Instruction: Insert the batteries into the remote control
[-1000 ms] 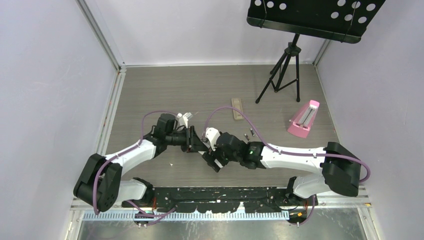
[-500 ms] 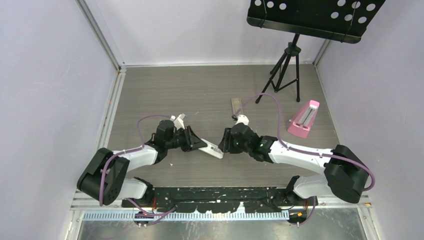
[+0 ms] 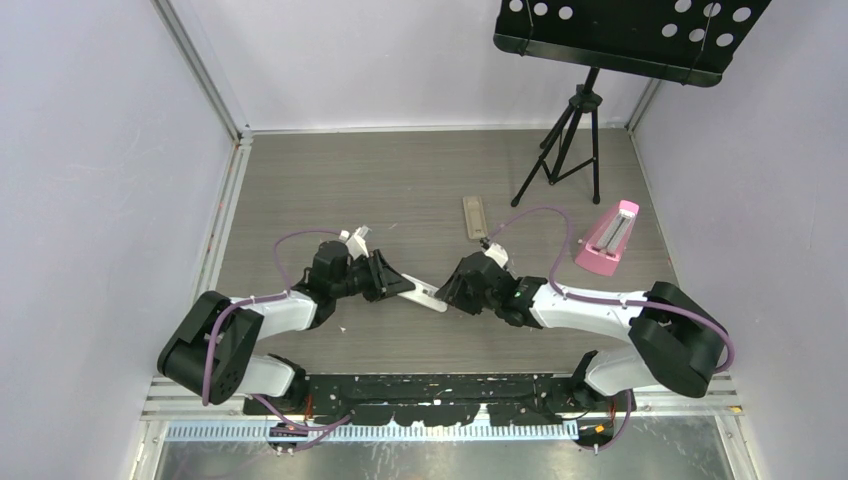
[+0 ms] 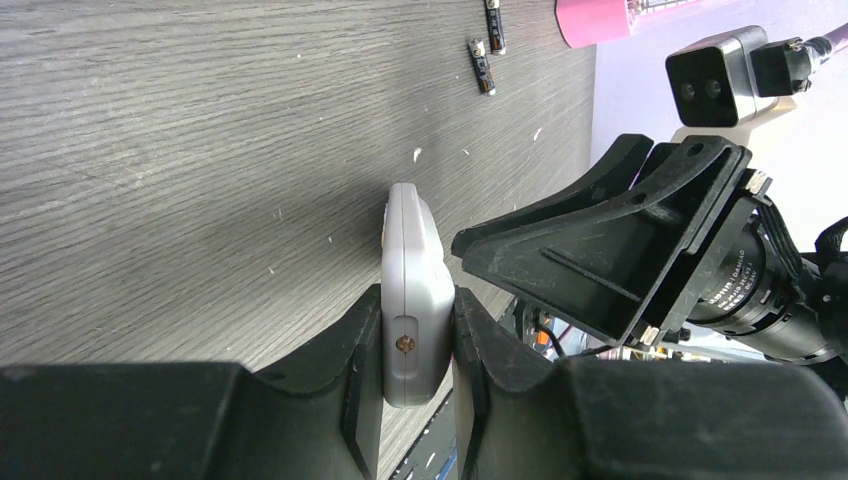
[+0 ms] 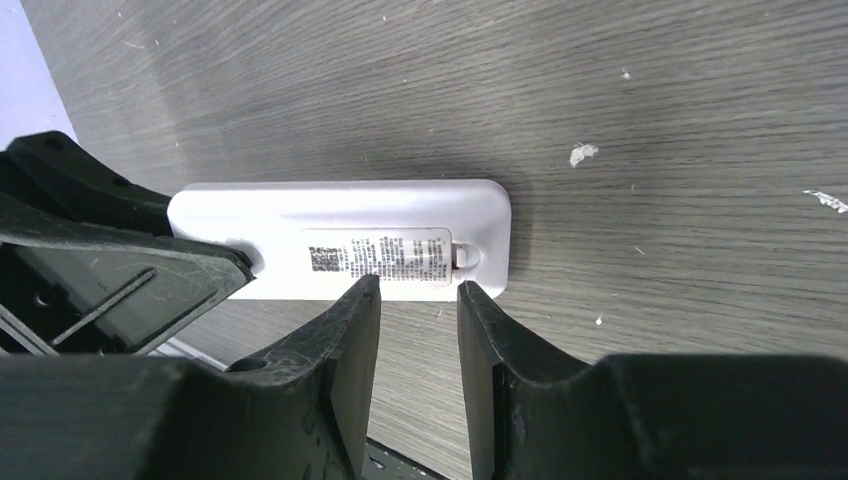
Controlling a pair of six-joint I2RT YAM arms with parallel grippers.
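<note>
My left gripper (image 3: 392,281) (image 4: 418,312) is shut on one end of a thick white bar (image 3: 427,296) (image 4: 411,255) held low over the table. The bar (image 5: 340,235) carries a printed label. My right gripper (image 3: 459,291) (image 5: 415,296) faces its other end with the jaws partly open; the fingertips (image 5: 365,290) reach the bar's near edge by the label, and only table shows between them. The remote control (image 3: 475,217) lies tan face up, farther back. Two batteries (image 4: 482,66) lie on the table beyond the bar; the top view hides them under the right arm.
A pink wedge-shaped object (image 3: 607,238) lies at the right. A black music stand on a tripod (image 3: 570,140) occupies the back right corner. Purple walls enclose the table on three sides. The right arm's cable (image 3: 540,212) loops close to the remote.
The right gripper turned almost in place and is now at the bar's free end with its jaws narrowed. The left gripper still holds the bar and shifted slightly.
</note>
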